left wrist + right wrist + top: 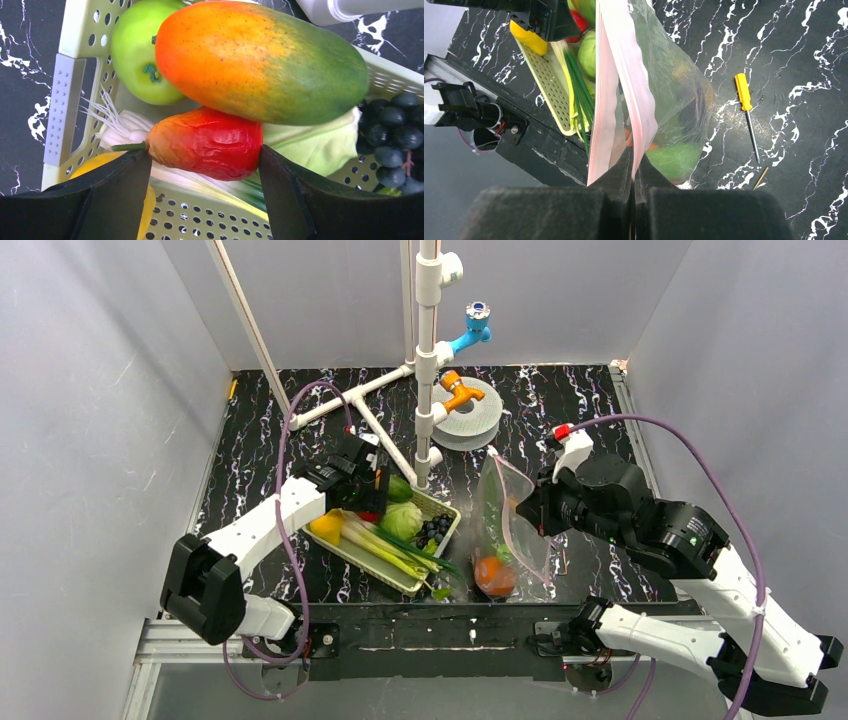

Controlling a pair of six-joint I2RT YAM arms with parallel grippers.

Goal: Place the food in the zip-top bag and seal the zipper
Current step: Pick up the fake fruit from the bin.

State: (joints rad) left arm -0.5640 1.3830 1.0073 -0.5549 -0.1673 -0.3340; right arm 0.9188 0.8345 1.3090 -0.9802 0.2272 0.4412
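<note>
**Item 1.** Zip-top bag (pixel 512 540): clear, mouth edge uppermost, bottom on the black marbled desk (pixel 590 405), just right of the basket (pixel 447 530).
- Zipper (pixel 621 60): pink strip with its 2 sides apart. It reads clearly only from the right wrist.
- Right claw (pixel 633 167): pressed together, pinching the zipper.
- Contents: the top view shows 1 orange fruit (pixel 495 575) at the bottom. The right wrist view adds a green piece (pixel 674 160).

**Item 2.** Red piece (pixel 210 145): lying in the basket, below a mango (pixel 260 60).
- Left claw (pixel 202 162): 2 fingers against the piece's ends, pinching it. The top view hides this contact.

**Left wrist view only:** green apple (pixel 137 55).

**Right wrist view only:** yellow-handled screwdriver (pixel 746 107), on the desk near the bag.
</note>
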